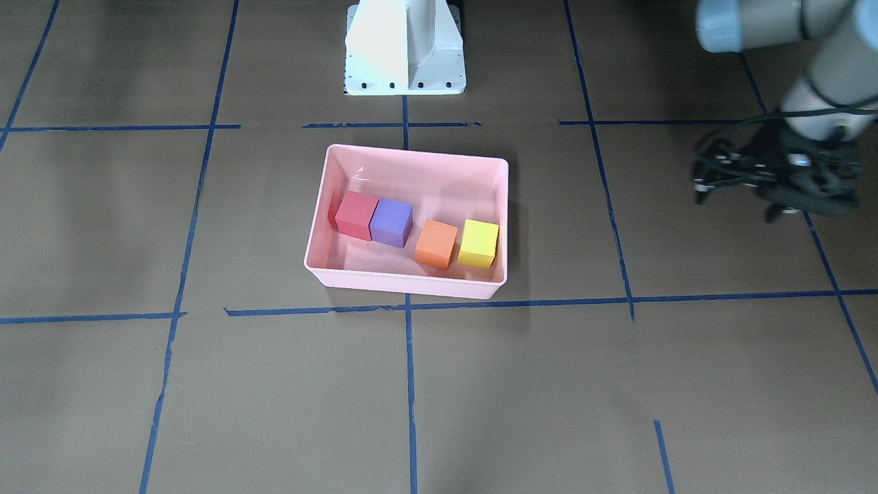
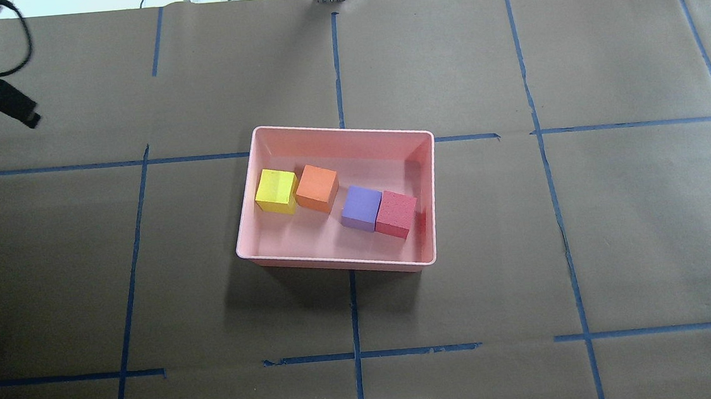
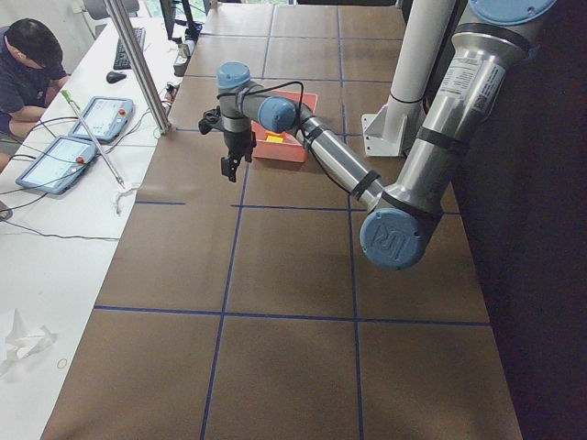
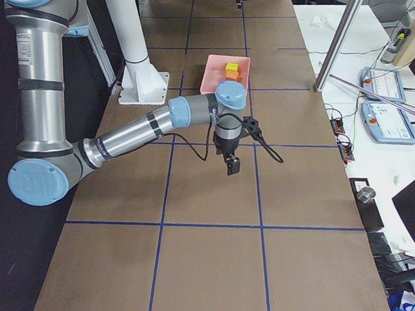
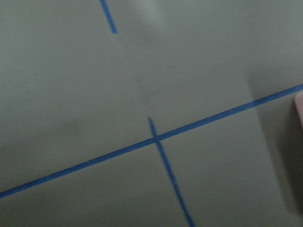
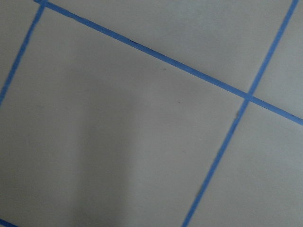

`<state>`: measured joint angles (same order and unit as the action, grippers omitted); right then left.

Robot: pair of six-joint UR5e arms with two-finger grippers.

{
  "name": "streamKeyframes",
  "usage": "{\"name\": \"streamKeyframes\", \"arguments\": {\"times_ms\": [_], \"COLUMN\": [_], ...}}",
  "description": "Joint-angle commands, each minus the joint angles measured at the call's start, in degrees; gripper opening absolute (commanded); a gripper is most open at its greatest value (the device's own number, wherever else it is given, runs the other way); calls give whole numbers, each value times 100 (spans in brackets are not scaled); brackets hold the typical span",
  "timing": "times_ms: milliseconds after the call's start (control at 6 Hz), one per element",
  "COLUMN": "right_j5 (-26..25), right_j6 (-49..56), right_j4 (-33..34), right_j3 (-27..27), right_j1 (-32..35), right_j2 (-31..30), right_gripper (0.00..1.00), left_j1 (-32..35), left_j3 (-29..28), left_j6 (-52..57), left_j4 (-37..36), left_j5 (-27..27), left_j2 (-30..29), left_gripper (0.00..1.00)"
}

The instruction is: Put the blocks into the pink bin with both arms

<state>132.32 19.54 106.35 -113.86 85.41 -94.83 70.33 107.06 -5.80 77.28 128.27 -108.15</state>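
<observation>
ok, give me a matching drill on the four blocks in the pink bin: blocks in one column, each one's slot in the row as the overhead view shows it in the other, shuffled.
All four lie in one row inside the pink bin.

Blocks:
1. red block
2. yellow block
3. purple block
4. orange block

Place in the row, overhead view:
A. second from the left
B. far right
C. far left
D. second from the right

Pairs: 1-B, 2-C, 3-D, 4-A.
</observation>
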Motion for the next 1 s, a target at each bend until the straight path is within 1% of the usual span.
{"name": "streamKeyframes", "arguments": {"times_ms": [0, 167, 333, 500, 667, 833], "right_j5": [101, 92, 92, 92, 92, 101], "right_j6": [1156, 488, -111, -134, -143, -143], "right_j4": [0, -9, -9, -139, -332, -377], "right_j3": [783, 847, 839, 883, 1022, 1041], "right_j1": [1035, 1065, 1057, 1039, 1031, 996], "right_j2": [-176, -263, -203, -194, -203, -203], "right_gripper": [100, 100, 100, 100, 100, 100], "left_j1": [1363, 1752, 1939, 1967, 1967, 1967], "left_j3": [-814, -1010, -1012, -1012, -1030, -1056], "left_j6": [1830, 2028, 2013, 1995, 1978, 1969], "left_j4": [58, 181, 373, 462, 455, 446], "left_j5": [635, 742, 734, 734, 700, 682], "left_j2": [704, 1282, 1775, 2163, 2237, 2263], "left_gripper": [100, 100, 100, 100, 100, 100]}}
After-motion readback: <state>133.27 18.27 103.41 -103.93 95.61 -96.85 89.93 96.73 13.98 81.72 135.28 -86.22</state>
